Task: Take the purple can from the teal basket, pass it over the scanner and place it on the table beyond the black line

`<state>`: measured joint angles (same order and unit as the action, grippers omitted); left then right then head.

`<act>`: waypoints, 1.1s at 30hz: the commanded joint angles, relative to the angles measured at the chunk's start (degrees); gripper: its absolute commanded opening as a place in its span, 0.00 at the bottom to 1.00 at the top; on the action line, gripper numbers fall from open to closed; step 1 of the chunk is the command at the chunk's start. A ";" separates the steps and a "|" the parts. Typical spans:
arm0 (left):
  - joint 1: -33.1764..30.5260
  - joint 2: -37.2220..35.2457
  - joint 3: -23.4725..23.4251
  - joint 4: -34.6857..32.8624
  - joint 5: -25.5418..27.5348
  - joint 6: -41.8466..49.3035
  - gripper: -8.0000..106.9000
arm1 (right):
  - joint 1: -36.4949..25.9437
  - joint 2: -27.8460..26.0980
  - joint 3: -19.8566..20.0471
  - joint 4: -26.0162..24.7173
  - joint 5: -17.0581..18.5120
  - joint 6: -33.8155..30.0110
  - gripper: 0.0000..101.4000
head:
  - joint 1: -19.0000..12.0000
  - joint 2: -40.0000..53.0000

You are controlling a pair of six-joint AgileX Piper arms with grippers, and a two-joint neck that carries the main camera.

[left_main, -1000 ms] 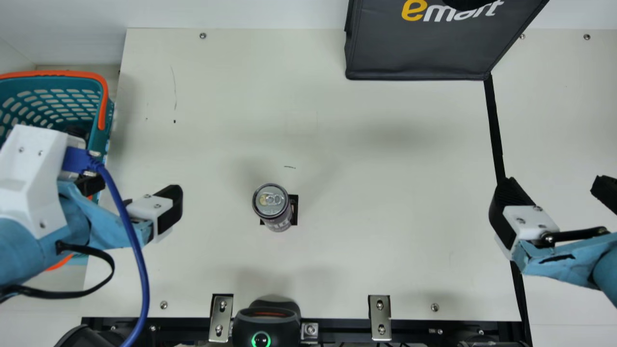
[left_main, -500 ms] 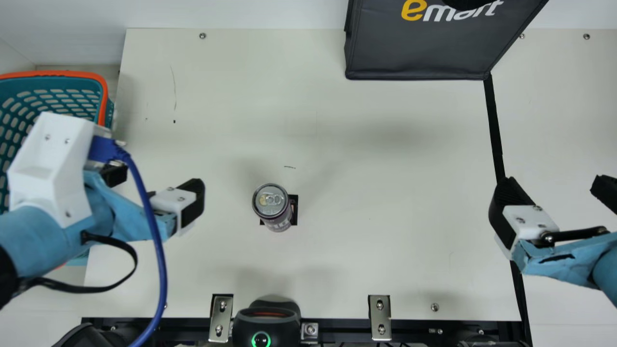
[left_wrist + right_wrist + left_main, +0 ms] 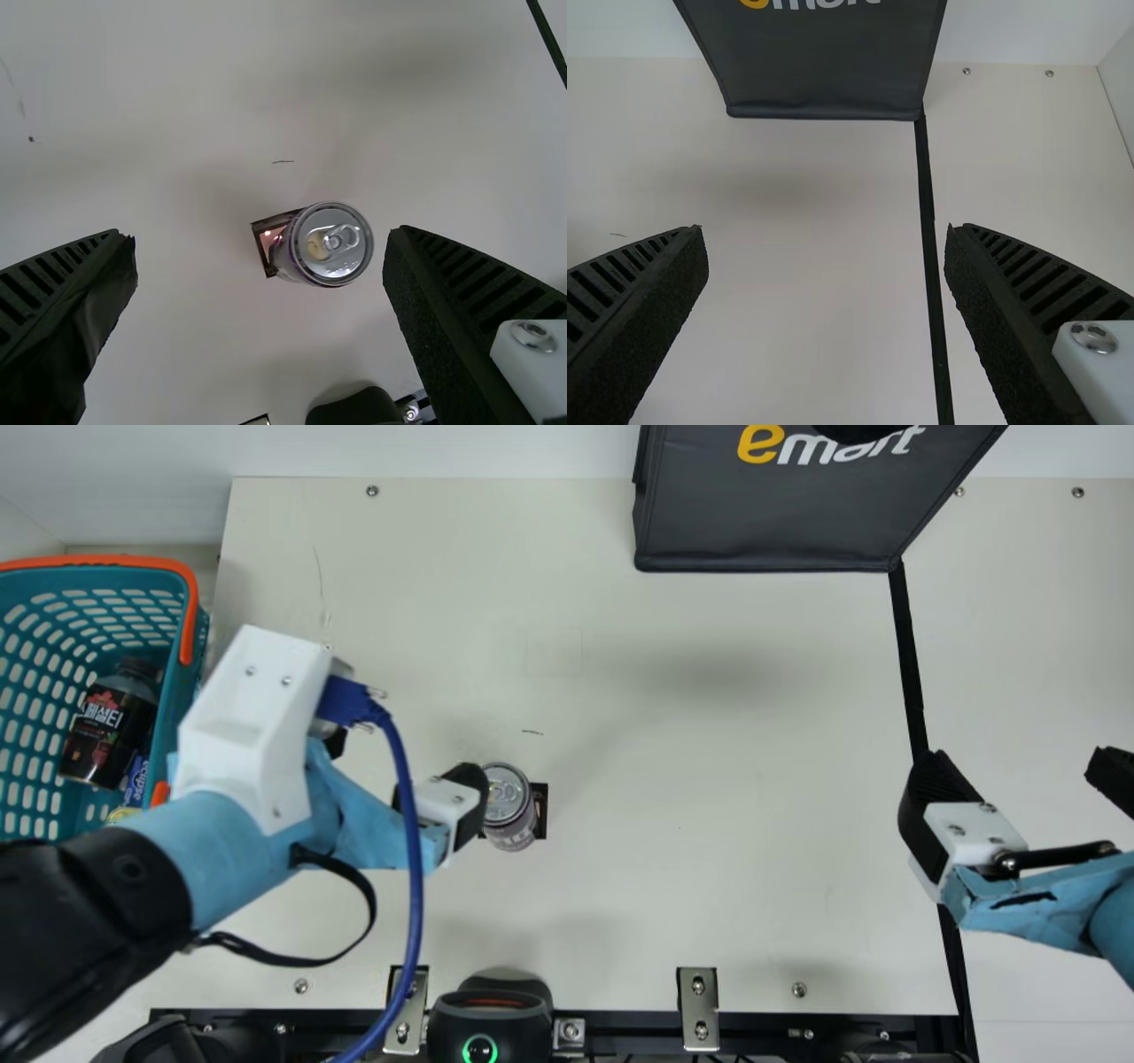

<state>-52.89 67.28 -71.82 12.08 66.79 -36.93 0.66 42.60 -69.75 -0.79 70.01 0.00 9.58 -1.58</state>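
On your left, the teal basket (image 3: 172,708) has a dark bottle (image 3: 111,731) in it. Next, your left gripper (image 3: 400,756) is wide open and holds nothing. It is near the purple can (image 3: 514,828), which stands on the counter (image 3: 709,824). Farther right, your right gripper (image 3: 1016,762) is wide open and empty, near the black line (image 3: 910,655).

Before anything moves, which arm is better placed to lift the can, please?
Probably left: the left gripper is open close to the can; the right gripper hangs by the black line.
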 commanded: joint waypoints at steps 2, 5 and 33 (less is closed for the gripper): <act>-1.21 1.55 -0.55 0.38 -0.12 -2.64 0.85 | 0.00 0.00 0.00 0.00 0.00 0.00 0.94 | -1.66 0.00; -2.21 3.02 -0.92 0.84 -0.29 -5.37 0.85 | 0.00 0.00 0.00 0.00 0.00 0.00 0.94 | -1.66 0.00; -10.23 14.69 -0.08 7.23 0.07 -27.33 0.85 | 0.00 0.00 0.00 0.00 0.00 0.00 0.94 | -1.66 0.00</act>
<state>-62.97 81.72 -71.99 19.22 66.82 -64.00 0.66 42.60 -69.75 -0.79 70.01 0.00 9.58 -1.67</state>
